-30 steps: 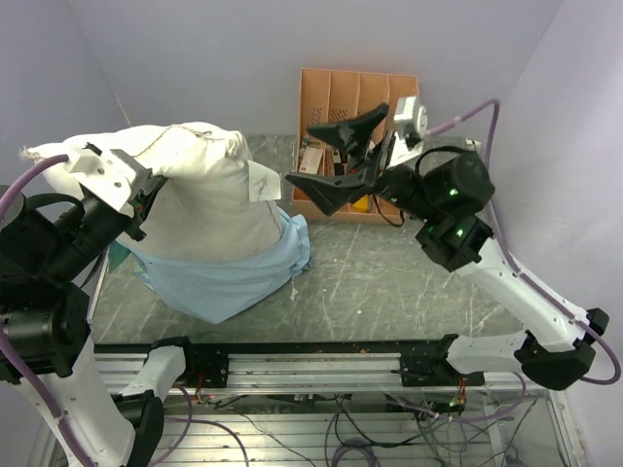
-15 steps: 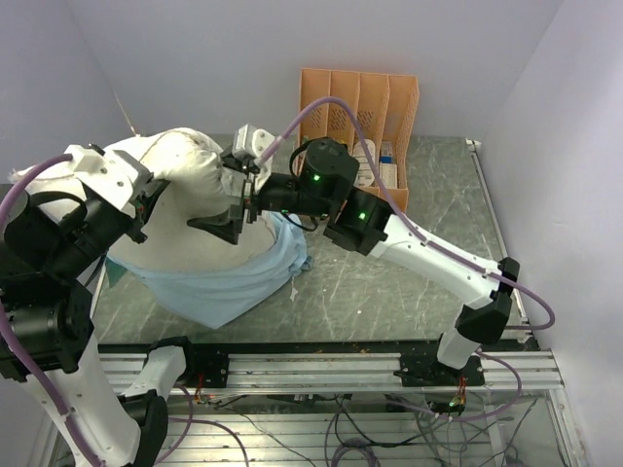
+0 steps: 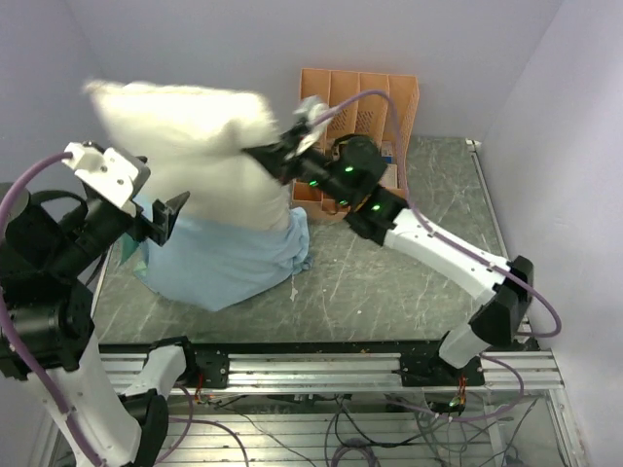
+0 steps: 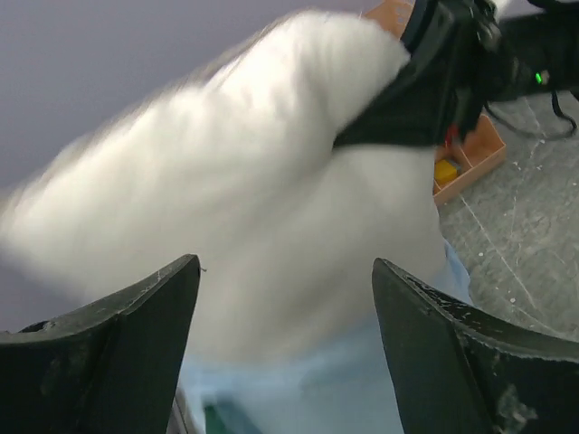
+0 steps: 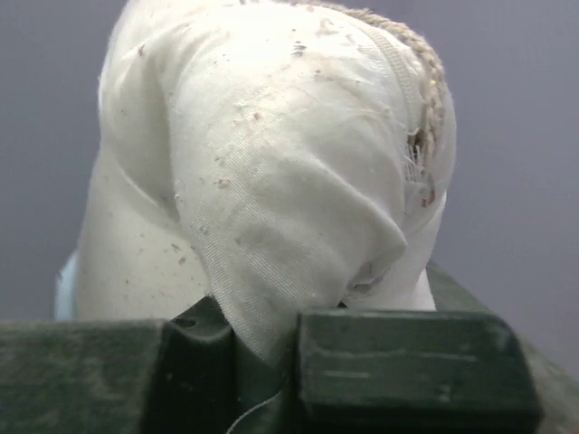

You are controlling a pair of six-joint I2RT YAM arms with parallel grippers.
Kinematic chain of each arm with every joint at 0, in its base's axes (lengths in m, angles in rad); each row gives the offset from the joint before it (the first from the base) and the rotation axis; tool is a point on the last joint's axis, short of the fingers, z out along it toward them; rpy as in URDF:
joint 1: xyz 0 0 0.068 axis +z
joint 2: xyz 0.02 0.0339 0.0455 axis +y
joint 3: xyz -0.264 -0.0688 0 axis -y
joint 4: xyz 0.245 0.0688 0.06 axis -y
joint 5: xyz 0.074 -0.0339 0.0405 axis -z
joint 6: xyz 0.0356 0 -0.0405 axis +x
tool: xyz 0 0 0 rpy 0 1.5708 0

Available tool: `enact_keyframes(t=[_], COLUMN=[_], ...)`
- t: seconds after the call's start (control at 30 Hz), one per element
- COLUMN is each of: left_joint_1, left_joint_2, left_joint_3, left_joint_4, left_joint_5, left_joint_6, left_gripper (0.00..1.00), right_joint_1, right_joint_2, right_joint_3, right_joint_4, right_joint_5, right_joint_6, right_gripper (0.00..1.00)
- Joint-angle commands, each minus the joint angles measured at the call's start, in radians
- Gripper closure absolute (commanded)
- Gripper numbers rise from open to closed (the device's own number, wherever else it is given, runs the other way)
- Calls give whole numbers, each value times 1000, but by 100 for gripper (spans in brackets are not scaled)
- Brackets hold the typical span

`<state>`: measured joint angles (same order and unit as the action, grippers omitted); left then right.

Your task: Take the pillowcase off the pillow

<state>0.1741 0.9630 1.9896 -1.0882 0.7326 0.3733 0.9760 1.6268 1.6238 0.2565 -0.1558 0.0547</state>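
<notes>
The pillow [image 3: 185, 126] is held raised above the worktop [image 3: 389, 282], its upper part blurred in the overhead view, while its lower end is seen still sunk in the pillowcase [image 3: 219, 263], which lies bunched, plain blue face outward, around the pillow's base on the worktop. The right gripper [image 3: 277, 159] is pressed together on a fold of the pillow's off-white fabric, as is shown plainly in its wrist view. The left gripper [image 3: 167, 216] is spread wide just beside the pillow and nothing is held in it. The step in hand is judged to be the working of the pillow down into the sack. For the next move, the pillowcase's edge would need to be caught by the left gripper, so that the cloth can be drawn up over the pillow.
</notes>
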Motion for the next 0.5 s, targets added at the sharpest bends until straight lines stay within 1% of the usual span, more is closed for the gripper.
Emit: enact_keyframes(t=[0.0, 0.07, 0.13, 0.23, 0.33, 0.47], left_joint_1=[0, -3, -13, -34, -36, -36], left_joint_2=[-47, -53, -66, -57, -34, -17], left_joint_3=[-8, -60, -147, -271, -359, -432], left_joint_4=[-15, -46, -47, -34, -37, -9], left_joint_5=[-41, -77, -133, -210, -237, -277], left_joint_6=[-22, -3, 15, 31, 74, 112], left_gripper=[13, 15, 16, 18, 20, 21], right_joint_1=[-183, -231, -256, -274, -295, -327], right_joint_2=[-153, -227, -292, -366, -430, -497], right_joint_3=[-214, -296, -369, -446, -508, -572], right_joint_4=[255, 312, 349, 334, 323, 316], right_joint_5=[-81, -116, -159, -224, -278, -356], right_joint_6=[175, 214, 217, 197, 193, 199], right_gripper=[100, 100, 100, 100, 100, 100])
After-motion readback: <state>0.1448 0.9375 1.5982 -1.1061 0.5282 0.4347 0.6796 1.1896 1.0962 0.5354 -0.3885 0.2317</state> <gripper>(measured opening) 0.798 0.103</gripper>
